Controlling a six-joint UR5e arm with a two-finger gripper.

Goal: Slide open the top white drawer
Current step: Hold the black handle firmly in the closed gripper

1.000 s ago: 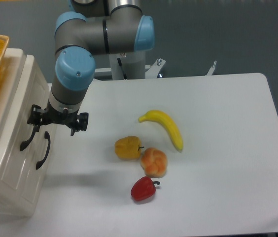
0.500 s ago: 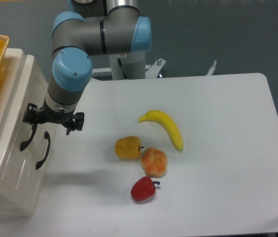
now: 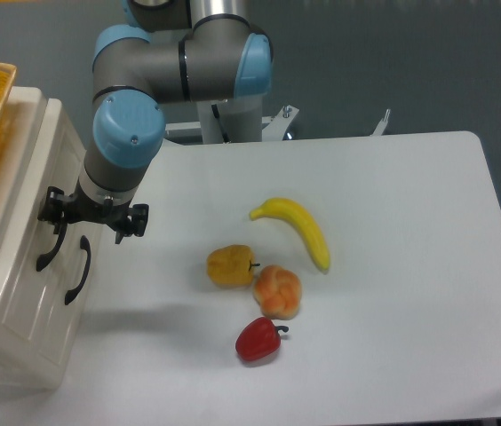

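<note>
Drawer: the top white drawer [image 3: 21,209] sits at the surface's left edge, shut, flush with the cabinet.
Pincer: my pincer [image 3: 55,216] is at its black handle [image 3: 49,241]; it is open, not gripping.
Progress: pull not yet done; grasp and slide remain.

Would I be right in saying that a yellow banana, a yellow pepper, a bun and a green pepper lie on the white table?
Not quite: the camera view shows the pepper nearest the front edge is a red pepper, not green. The banana, yellow pepper and bun do lie on the white table.
</note>
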